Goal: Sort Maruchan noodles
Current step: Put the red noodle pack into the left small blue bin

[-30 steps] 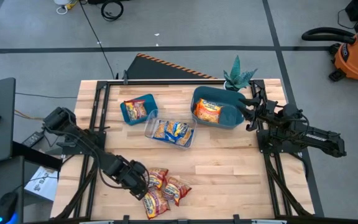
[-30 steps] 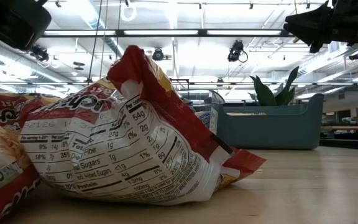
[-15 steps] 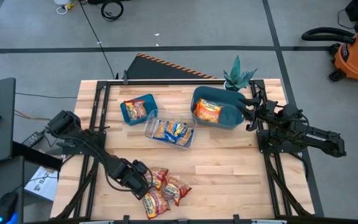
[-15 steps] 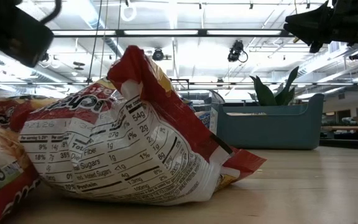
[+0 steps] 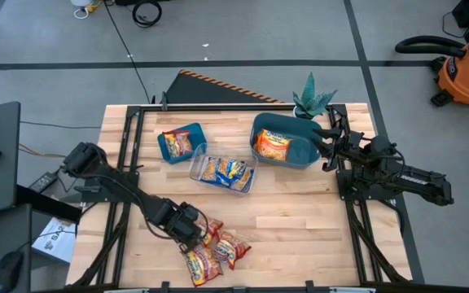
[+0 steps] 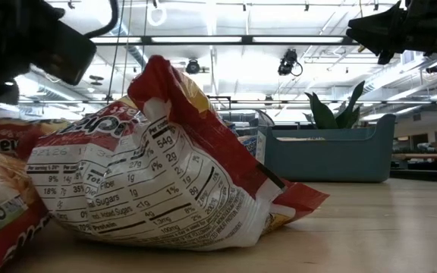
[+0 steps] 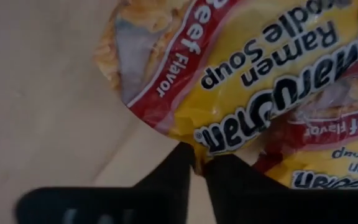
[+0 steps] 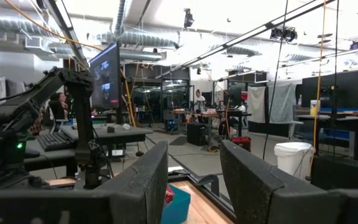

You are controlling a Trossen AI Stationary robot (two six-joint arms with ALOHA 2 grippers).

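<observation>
Up close, the left gripper (image 7: pixel 196 163) has its dark fingers nearly together, pinching the crinkled edge of a glossy red-and-yellow beef ramen packet (image 7: pixel 253 81) on pale wood. Overhead, that packet (image 5: pixel 210 233) tops a loose pile of packets (image 5: pixel 218 252) at the butcher-block table's (image 5: pixel 300 220) front. The right gripper (image 8: pixel 194 180) hangs parted and empty beside the large teal bin (image 5: pixel 287 140).

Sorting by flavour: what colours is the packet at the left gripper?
Red and yellow packet, clearest in the left wrist view.
</observation>
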